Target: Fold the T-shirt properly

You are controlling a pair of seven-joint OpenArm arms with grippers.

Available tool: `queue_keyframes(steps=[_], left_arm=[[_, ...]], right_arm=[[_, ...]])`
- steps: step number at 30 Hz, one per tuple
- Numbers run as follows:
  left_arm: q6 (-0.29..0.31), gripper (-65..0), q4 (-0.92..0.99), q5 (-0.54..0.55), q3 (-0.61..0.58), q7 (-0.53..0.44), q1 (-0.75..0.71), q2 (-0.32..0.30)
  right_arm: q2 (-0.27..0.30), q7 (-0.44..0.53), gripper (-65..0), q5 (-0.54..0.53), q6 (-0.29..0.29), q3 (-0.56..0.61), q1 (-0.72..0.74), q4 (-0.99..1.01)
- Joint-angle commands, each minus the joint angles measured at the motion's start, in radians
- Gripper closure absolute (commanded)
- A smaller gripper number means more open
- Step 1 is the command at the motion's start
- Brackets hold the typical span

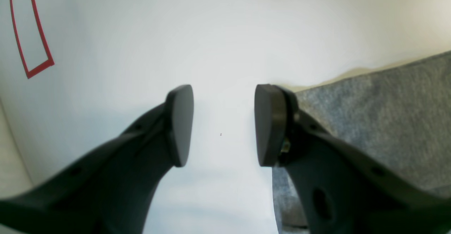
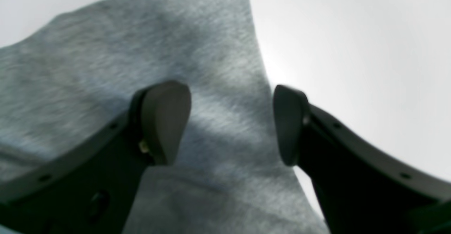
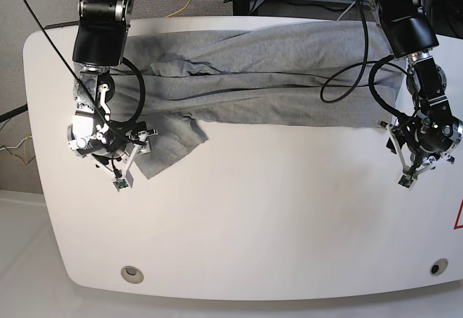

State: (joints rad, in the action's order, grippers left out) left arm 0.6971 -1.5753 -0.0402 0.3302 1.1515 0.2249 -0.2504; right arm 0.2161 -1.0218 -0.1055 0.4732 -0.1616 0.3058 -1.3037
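My right claw (image 2: 230, 124) hung spread over the T-shirt (image 3: 246, 79) near the table's (image 3: 275, 217) edge; left claw (image 1: 223, 124) spread too — soft, limp jersey; I judged its edges best to pinch.

**Cloth, plastic and a smooth top**

The T-shirt (image 3: 246, 79) is soft, matt heather-grey knit cloth, wrinkled. The surface (image 3: 275, 217) is smooth white with a faint sheen. Both hands' pads (image 1: 181, 121) look matt dark plastic or rubber.

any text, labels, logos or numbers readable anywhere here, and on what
No readable text in any view.
T-shirt: plain grey, no print or visible label.
Table: a red outline mark only, a shape, not letters.
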Motion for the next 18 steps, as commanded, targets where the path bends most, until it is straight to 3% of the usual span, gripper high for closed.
queue_keyframes(steps=[1, 18], left_arm=[[0.001, -27.0, -0.017, 0.004, 0.002, -0.014, 0.018, -0.013], [0.001, -27.0, -0.015, 0.004, 0.002, -0.012, 0.018, -0.013]], right_arm=[[-0.005, 0.048, -39.6, -0.004, 0.002, -0.002, 0.03, 0.013], [-0.017, 0.197, -39.4, -0.006, 0.011, 0.0, 0.025, 0.212]])
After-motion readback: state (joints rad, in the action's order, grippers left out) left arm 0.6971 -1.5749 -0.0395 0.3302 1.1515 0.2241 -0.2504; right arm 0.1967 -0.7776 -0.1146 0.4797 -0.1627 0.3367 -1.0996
